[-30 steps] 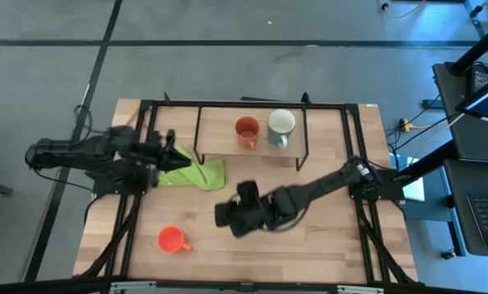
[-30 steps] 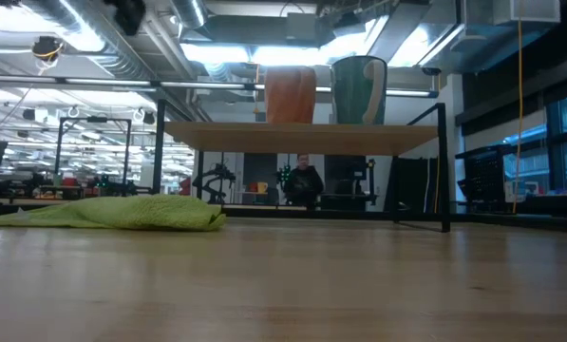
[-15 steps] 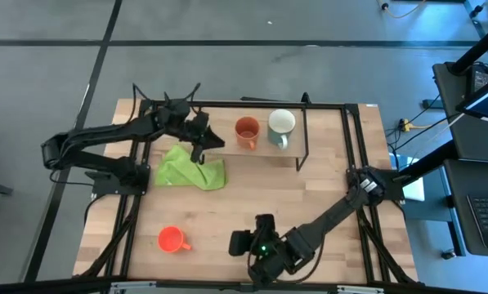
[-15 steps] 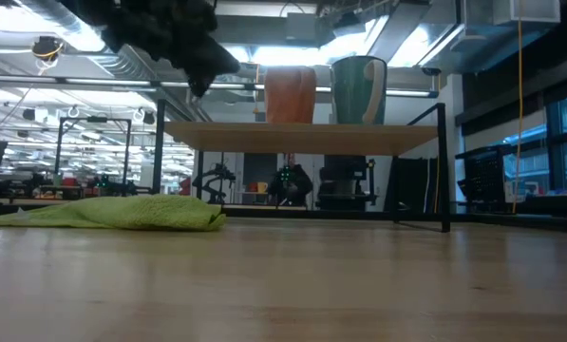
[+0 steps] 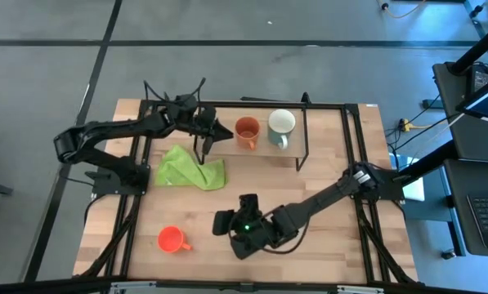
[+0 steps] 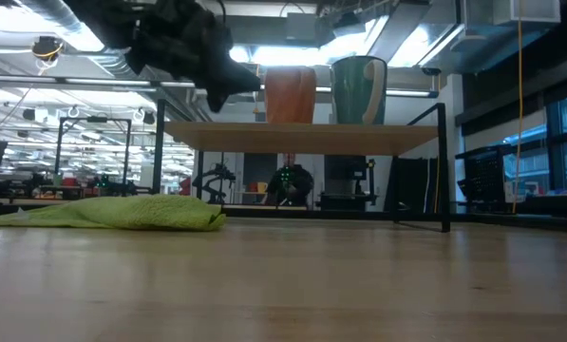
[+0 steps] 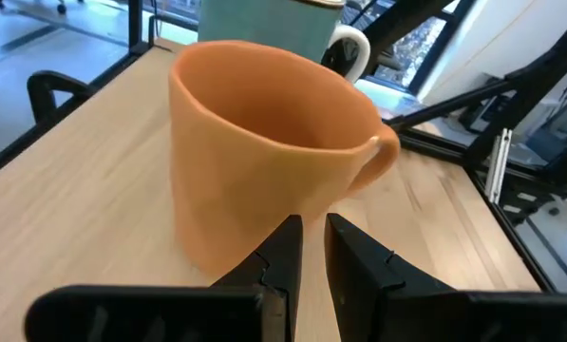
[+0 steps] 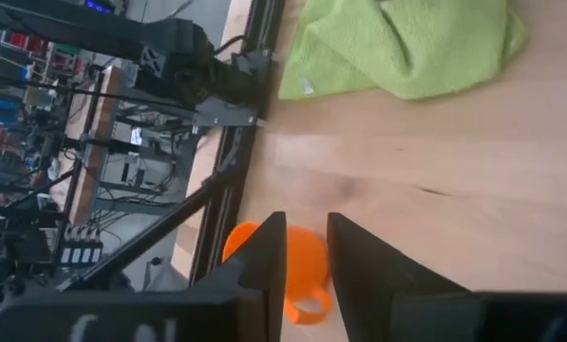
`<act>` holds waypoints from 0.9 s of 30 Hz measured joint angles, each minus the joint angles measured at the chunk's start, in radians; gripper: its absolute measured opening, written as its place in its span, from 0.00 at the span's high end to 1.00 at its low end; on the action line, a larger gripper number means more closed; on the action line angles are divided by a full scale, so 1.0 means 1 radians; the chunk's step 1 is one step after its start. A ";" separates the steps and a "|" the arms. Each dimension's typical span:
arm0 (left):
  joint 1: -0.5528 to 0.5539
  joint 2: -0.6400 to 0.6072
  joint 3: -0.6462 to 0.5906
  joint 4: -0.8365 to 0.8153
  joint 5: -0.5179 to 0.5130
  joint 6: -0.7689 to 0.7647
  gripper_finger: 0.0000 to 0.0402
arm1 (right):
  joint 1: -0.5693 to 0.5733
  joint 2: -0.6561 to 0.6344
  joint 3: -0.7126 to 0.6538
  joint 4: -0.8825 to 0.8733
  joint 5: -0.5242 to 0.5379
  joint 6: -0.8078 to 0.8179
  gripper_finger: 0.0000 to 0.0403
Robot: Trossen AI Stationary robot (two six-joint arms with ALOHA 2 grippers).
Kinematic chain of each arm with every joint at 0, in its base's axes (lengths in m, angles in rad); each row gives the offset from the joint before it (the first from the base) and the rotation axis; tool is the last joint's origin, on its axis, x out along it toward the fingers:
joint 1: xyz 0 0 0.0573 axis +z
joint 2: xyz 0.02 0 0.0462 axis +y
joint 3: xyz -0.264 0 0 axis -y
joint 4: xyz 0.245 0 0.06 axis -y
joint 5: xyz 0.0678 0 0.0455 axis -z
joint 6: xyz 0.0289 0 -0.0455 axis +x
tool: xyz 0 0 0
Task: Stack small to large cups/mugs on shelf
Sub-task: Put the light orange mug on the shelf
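The brown-orange mug (image 5: 246,131) and the pale green mug (image 5: 281,126) stand side by side on the light-wood shelf (image 5: 227,151), and in the low view both show on its board (image 6: 302,138). My left gripper (image 5: 219,133) is slightly open, level with the brown-orange mug (image 7: 264,161) and just to its left. The orange-red mug (image 5: 172,239) stands on the tabletop near the near-left corner. My right gripper (image 5: 221,222) is partly open, low over the table and pointing left toward that mug (image 8: 310,285), well short of it. My left gripper (image 7: 313,233) comes level from the table's left, its slightly open fingertips (image 6: 253,81) right at the lower wall (image 7: 236,228) of the brown-orange mug, on the side away from the handle. Whether they touch the wall, I cannot tell. The mug stands upright on the shelf.
A lime-green cloth (image 5: 190,170) lies crumpled on the tabletop below the shelf's left end, between the two arms. Thin black shelf legs (image 5: 299,159) stand on the table. Bare wood stretches right of the right arm.
My left gripper has swung from the table's left side, over the cloth, toward the far edge and right, up to the brown-orange mug on the shelf. My right gripper dipped toward the near edge, then came back to mid-table. The mugs have stayed put.
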 joint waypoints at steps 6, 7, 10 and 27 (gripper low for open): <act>0.012 0.025 -0.001 0.052 -0.014 -0.003 0.89 | -0.005 0.000 0.000 0.009 -0.002 -0.007 0.80; 0.016 0.025 -0.001 0.060 -0.016 -0.001 0.89 | -0.005 0.000 0.000 0.009 -0.002 -0.007 0.80; 0.038 0.025 -0.001 0.067 -0.021 0.000 0.89 | -0.003 0.000 0.000 0.009 -0.002 -0.005 0.80; 0.046 0.052 -0.001 0.047 0.046 -0.004 0.89 | -0.003 0.000 0.000 0.008 -0.008 -0.002 0.80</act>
